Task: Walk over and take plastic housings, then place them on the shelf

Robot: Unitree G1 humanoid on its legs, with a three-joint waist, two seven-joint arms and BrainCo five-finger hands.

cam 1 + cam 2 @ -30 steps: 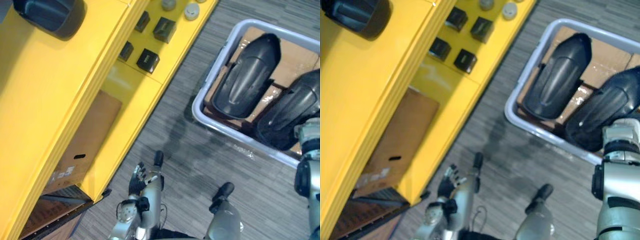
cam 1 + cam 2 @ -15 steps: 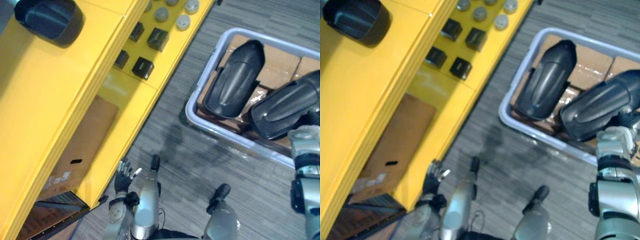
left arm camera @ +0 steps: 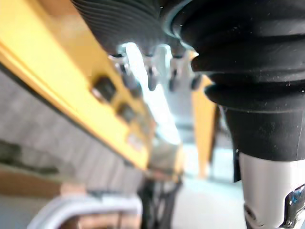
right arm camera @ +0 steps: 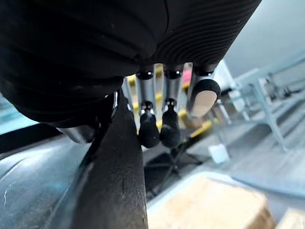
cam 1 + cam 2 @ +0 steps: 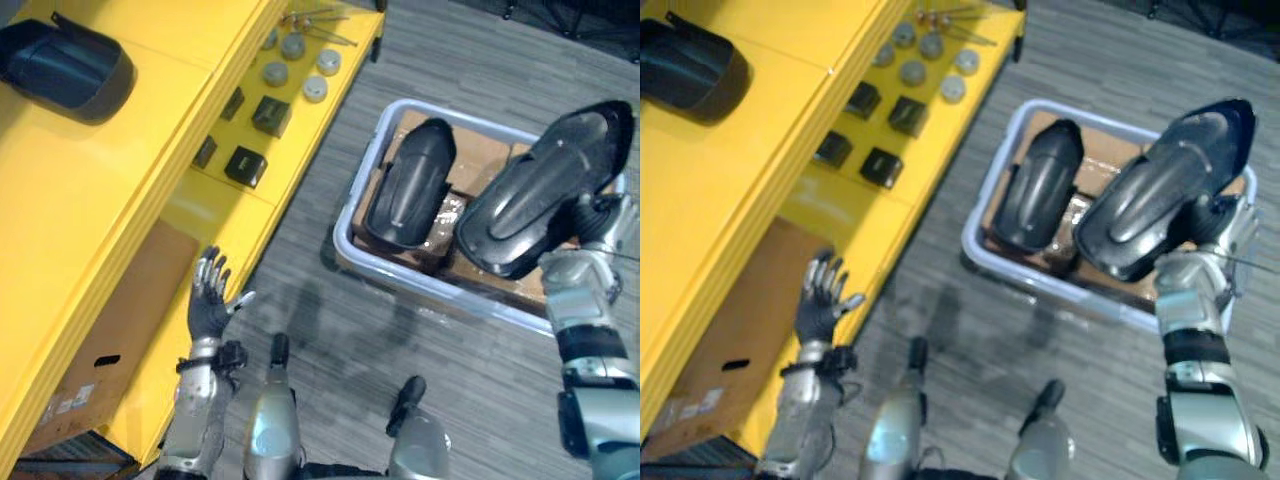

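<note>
Your right hand (image 5: pixel 1218 226) now has one plastic housing (image 5: pixel 535 195) up out of the bin (image 5: pixel 432 292). A second ago that shell lay along the bin's right side with the hand at its near end. Now it hangs tilted in the air above the bin's right half, clear of the cardboard (image 5: pixel 478 158) lining the bottom. In the right wrist view the fingers (image 4: pixel 148 133) curl over the housing's dark rim, so the grip is closed on that edge.

The second housing (image 5: pixel 405 185) lies as before along the bin's left side. Your left hand (image 5: pixel 208 305) has come up as well and holds nothing. Its fingers are straight and spread, just off the front edge of the yellow shelf (image 5: pixel 130 190). The whole view has swung too, so treat the bin's apparent shift as head motion, not a moved bin.

For the task, this looks like the pick done and the carry beginning. A third housing (image 5: pixel 60 65) already sits on the shelf's top board toward its far left corner, with bare yellow beside it. The lower board carries small black blocks (image 5: pixel 248 165) and grey round parts (image 5: pixel 302 72), so the top board is probably your target. The shell is long and held by its rim in one hand, so it may swing as you turn. The free left hand is too far off to steady it yet.
</note>
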